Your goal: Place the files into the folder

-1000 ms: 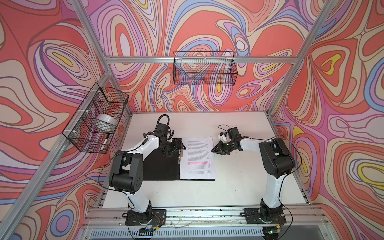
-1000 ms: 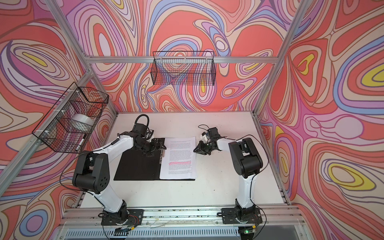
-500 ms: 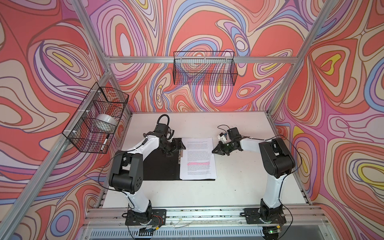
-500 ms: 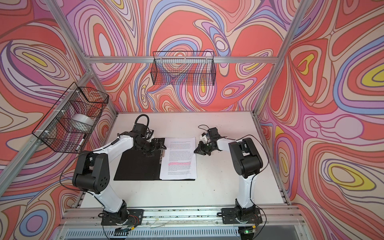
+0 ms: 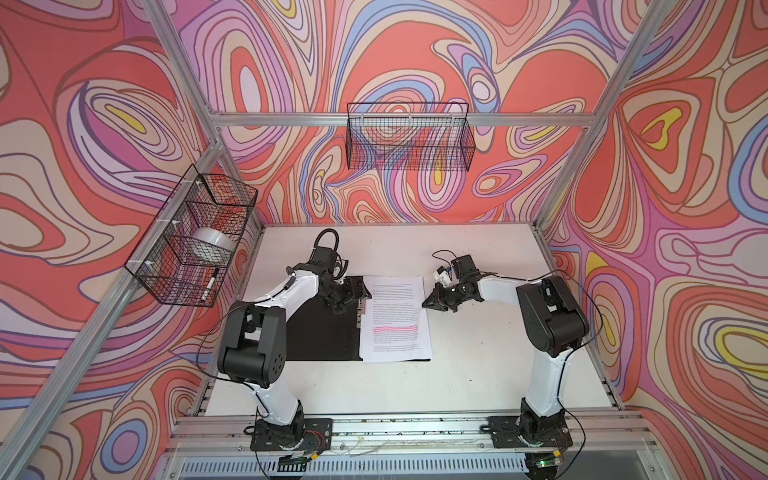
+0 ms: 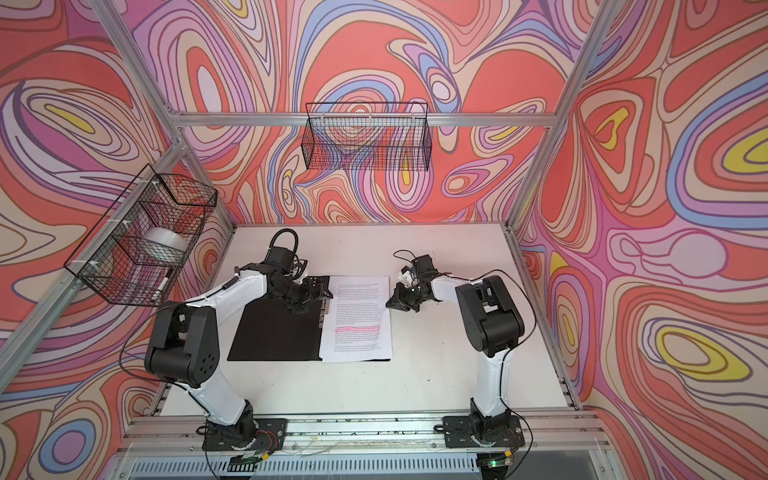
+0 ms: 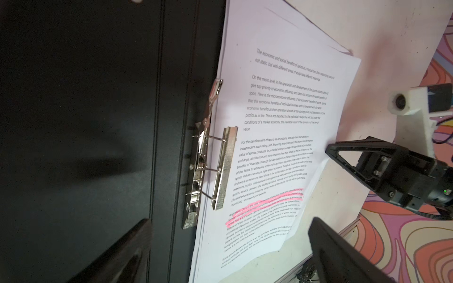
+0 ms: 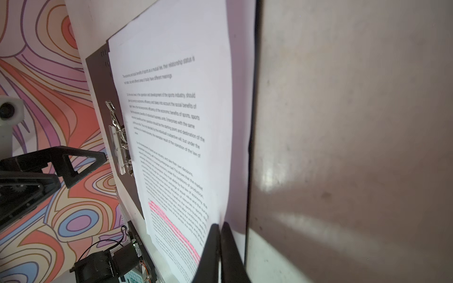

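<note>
The files (image 5: 395, 320) (image 6: 359, 320) (image 7: 269, 147) (image 8: 176, 122), white sheets of dense print with a few pink-highlighted lines, lie face up on one half of the open folder (image 5: 320, 336) (image 6: 274, 336) (image 7: 73, 122) (image 8: 98, 73). Their near edge reaches slightly past that of the folder, whose black rim shows there only at the outer corner, and its other half lies bare and black. Their inner margin sits at the folder's spine, where the metal clip (image 5: 360, 311) (image 7: 208, 159) (image 8: 120, 147) stands raised with its bar over that margin. The left end effector (image 5: 356, 293) (image 6: 318, 293) (image 7: 230, 220) hangs over the spine with its jaws spread wide, empty, one finger above the bare half and one above the files. The right end effector (image 5: 428, 301) (image 6: 390, 302) (image 7: 329, 147) (image 8: 218, 227) has its jaws pressed together, tips at the files' outer edge on the side away from the spine; whether a sheet is pinched between them cannot be told. The folder rests flat near the middle of the white worktop (image 5: 478, 353). On the wall beyond the bare half hangs a wire basket (image 5: 191, 241) holding a white roll (image 5: 212, 243) and a marker (image 5: 210, 284), and a second wire basket (image 5: 409, 141) hangs on the wall behind the folder.
</note>
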{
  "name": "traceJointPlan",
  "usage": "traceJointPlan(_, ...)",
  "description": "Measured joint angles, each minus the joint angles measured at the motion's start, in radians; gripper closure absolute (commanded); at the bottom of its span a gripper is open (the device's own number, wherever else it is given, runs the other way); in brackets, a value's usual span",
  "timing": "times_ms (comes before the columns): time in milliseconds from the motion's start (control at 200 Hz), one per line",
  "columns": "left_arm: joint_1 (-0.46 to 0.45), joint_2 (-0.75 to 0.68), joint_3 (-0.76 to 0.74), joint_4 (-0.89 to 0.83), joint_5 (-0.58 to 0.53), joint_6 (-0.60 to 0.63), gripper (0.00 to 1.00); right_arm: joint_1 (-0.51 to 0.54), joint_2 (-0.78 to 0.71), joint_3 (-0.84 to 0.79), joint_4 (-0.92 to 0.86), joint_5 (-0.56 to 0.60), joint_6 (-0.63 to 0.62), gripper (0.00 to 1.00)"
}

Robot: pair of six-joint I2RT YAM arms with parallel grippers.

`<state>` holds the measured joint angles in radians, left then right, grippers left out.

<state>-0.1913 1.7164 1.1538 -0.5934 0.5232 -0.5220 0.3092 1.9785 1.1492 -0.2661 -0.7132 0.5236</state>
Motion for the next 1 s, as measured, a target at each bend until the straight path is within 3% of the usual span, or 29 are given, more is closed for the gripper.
traceJointPlan(1002,0.0,0.0,0.004,0.011,0.0,-0.006,0.0,0.021,-0.013,0.015,0.008,0.121,0.127,1.0)
